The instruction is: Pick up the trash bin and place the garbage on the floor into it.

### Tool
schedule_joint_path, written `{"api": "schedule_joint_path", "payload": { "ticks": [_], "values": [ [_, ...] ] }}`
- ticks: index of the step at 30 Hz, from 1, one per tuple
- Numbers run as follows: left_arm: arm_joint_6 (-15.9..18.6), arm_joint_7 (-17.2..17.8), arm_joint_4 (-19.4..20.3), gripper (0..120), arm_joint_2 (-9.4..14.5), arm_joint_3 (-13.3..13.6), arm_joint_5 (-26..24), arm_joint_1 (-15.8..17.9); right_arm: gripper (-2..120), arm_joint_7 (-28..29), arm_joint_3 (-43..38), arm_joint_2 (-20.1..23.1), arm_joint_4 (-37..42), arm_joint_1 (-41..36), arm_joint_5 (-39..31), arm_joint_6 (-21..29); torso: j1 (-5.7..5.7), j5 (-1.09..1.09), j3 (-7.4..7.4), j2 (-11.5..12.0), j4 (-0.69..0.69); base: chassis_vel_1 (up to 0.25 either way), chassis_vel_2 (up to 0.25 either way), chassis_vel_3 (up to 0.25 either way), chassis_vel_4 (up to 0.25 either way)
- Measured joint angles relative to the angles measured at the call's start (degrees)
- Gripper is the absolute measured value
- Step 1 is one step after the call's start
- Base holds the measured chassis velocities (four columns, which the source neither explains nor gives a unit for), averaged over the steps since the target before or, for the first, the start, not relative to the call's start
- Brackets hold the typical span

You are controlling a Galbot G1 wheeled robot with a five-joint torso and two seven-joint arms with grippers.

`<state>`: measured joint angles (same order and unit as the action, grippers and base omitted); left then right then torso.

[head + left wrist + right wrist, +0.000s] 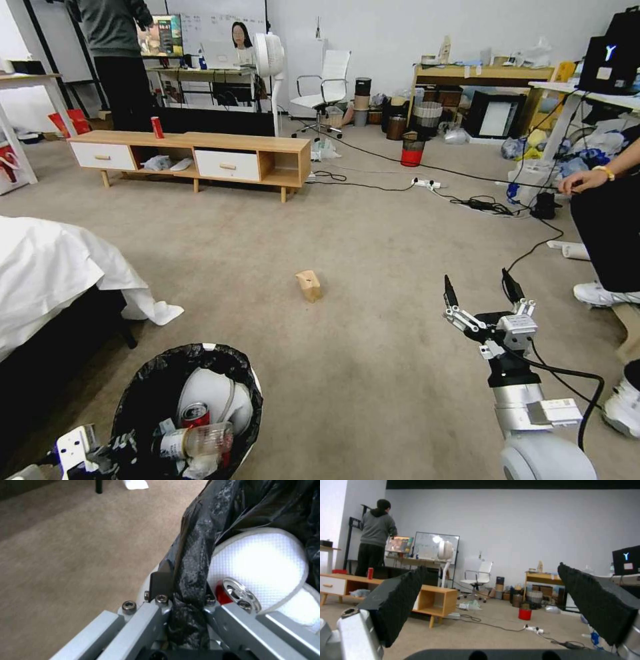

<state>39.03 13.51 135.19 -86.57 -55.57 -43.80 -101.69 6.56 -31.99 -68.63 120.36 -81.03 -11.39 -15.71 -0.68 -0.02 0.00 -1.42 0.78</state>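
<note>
low wooden cabinet | upright red can on it | white office chair | red bucket

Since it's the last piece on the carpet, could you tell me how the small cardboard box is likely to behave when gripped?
The cardboard box looks dented and leans, so it probably crushes easily. Being small, it seems light. With flat faces, it should slide, not roll, if the open right gripper nudges it.

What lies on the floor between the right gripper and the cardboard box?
Nothing: in the head view, bare carpet runs from the open right gripper to the cardboard box.
</note>
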Motion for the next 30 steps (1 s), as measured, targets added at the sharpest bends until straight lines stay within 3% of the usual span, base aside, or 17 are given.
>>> {"api": "schedule_joint_path", "payload": {
  "ticks": [18,30],
  "values": [
    [0.0,0.0,-0.24,2,-0.06,0.14,0.01,0.42,100,0.19,0.12,-0.08,-0.47,0.18,0.16,-0.26,-0.02,0.01,0.0,0.0,0.0,-0.25,0.265,0.248,-0.253],
    [0.01,-0.02,0.12,2,-0.04,0.15,0.02,0.0,100,0.19,0.1,-0.15,-0.03,-0.24,0.58,-0.48,-0.01,-0.01,0.0,0.0,0.02,-0.189,0.194,0.185,-0.194]
  ]
}}
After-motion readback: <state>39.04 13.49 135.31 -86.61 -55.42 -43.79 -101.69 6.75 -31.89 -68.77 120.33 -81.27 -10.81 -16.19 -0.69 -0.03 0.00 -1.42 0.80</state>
